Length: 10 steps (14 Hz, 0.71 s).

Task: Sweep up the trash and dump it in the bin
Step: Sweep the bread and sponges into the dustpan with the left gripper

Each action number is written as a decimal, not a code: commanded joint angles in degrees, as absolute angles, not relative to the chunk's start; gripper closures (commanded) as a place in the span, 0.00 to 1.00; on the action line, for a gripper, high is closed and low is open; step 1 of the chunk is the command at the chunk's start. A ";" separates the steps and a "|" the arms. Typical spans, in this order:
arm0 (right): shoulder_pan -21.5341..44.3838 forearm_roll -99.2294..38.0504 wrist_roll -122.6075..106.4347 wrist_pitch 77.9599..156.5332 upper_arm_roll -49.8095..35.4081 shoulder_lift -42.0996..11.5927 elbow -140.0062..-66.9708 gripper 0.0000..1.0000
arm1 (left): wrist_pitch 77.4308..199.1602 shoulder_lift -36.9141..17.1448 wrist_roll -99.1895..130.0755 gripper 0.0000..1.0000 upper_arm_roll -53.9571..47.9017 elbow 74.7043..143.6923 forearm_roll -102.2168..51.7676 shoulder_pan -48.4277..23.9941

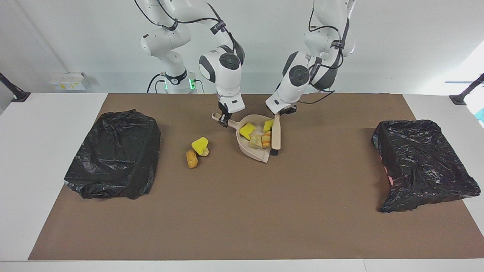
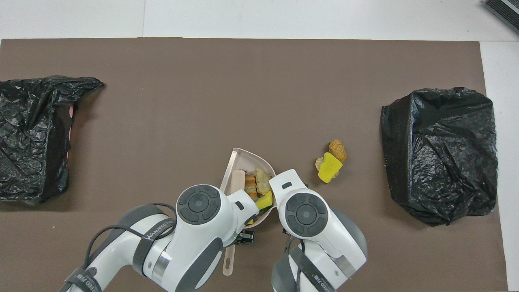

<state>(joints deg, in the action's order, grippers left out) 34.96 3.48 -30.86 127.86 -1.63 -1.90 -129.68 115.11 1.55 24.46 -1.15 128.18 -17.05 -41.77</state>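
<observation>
Left gripper [image 1: 281, 112]: clamping the handle of the brush [image 1: 276, 134], whose head is lying inside the dustpan's mouth.
Right gripper [image 1: 225, 120]: pinching the dustpan's handle, its fingertips drawn together on it.
Dustpan [image 1: 261, 155]: beige, sitting on the brown mat [image 1: 242, 211] near the middle of the edge by the robots, its open mouth facing the left arm's end.
Swept trash [image 1: 256, 136]: two yellow sponge chunks and tan-orange lumps are lying in the pan, pressed against the brush.
Loose trash [image 1: 197, 151]: a yellow chunk and tan lumps are resting on the mat just beside the pan, toward the right arm's end.
Bins: one black-bagged bin [image 1: 115, 153] is standing at the right arm's end, another bagged bin [image 1: 421, 164] at the left arm's end.
</observation>
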 commanded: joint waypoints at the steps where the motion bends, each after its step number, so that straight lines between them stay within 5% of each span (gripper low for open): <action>1: 34.98 4.66 -29.88 128.94 -1.67 -2.72 -129.20 1.00 | 114.18 1.58 25.92 1.00 0.17 126.91 -18.02 -41.31; 10: 34.46 4.57 -29.79 125.26 -1.58 -0.89 -127.36 1.00 | 113.47 0.79 27.86 1.00 0.26 127.71 -11.62 -26.30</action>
